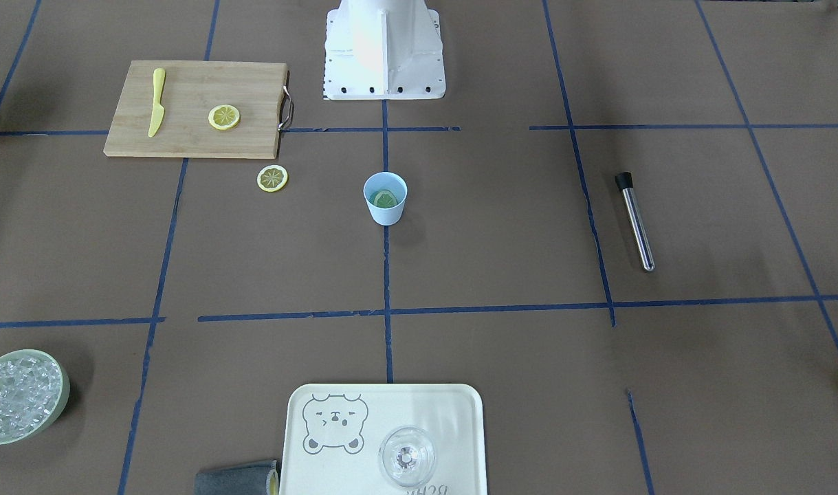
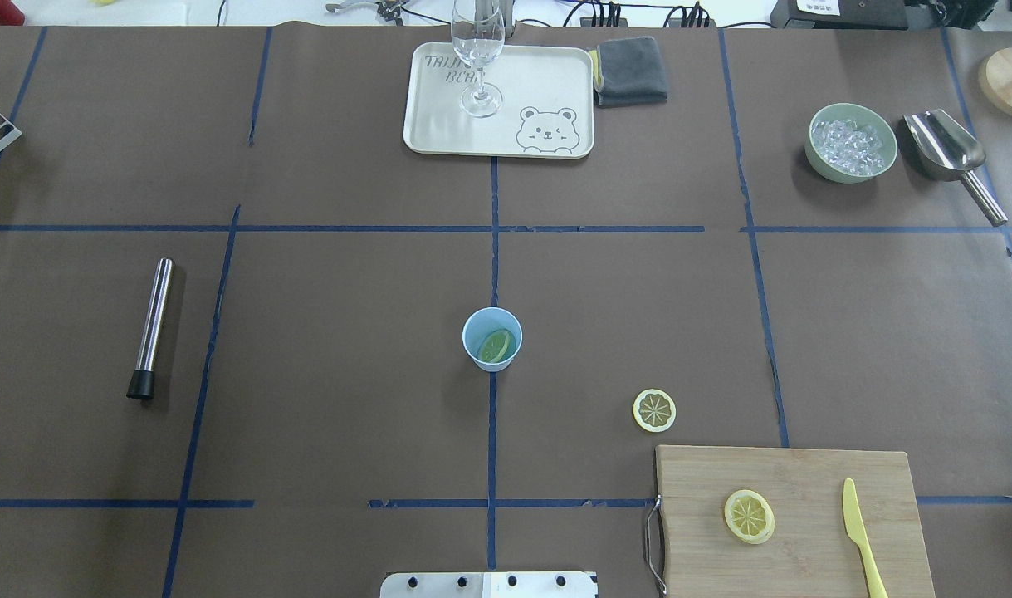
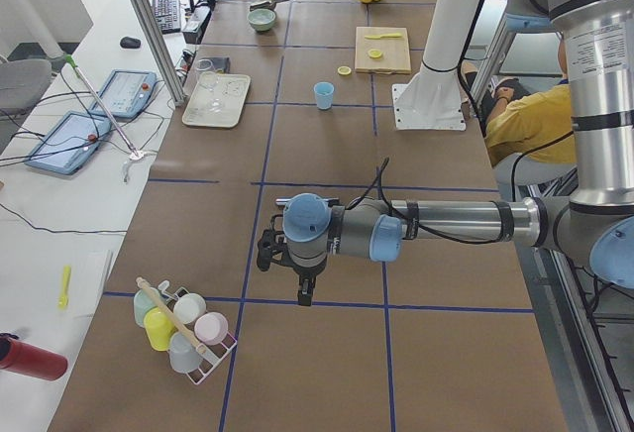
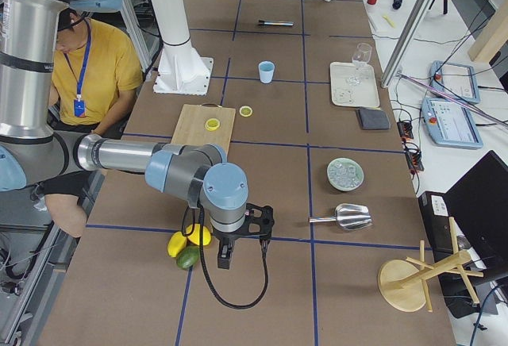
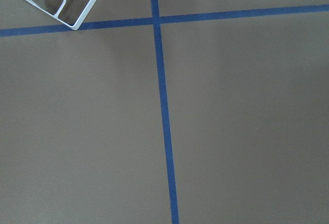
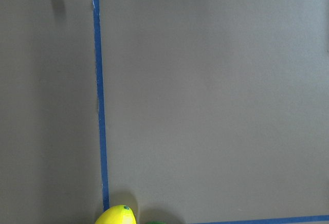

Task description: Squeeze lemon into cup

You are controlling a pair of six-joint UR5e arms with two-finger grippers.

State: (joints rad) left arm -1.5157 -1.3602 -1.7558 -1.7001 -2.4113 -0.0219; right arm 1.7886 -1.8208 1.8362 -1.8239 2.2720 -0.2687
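Note:
The pale-blue cup [image 2: 492, 338] [image 1: 385, 198] stands upright at the table's centre with a lime slice [image 2: 495, 346] leaning inside it. A lemon slice [image 2: 654, 410] [image 1: 272, 179] lies flat on the table by the board's corner. A second lemon slice [image 2: 749, 516] [image 1: 224, 117] rests on the bamboo cutting board [image 2: 796, 473]. My left gripper [image 3: 305, 295] hangs far from the cup, at the table's left end. My right gripper [image 4: 225, 260] is at the right end. Both show only in side views, and they are open.
A yellow knife [image 2: 861, 536] lies on the board. Elsewhere are a steel muddler [image 2: 150, 327], a tray [image 2: 439, 133] with a clear glass [image 2: 478, 50], a grey cloth [image 2: 630, 71], an ice bowl [image 2: 853, 143] and a scoop [image 2: 950, 154]. Whole lemons [image 4: 189, 240] lie beside my right gripper; a cup rack [image 3: 183, 331] stands near my left. A person [image 4: 87, 68] sits behind.

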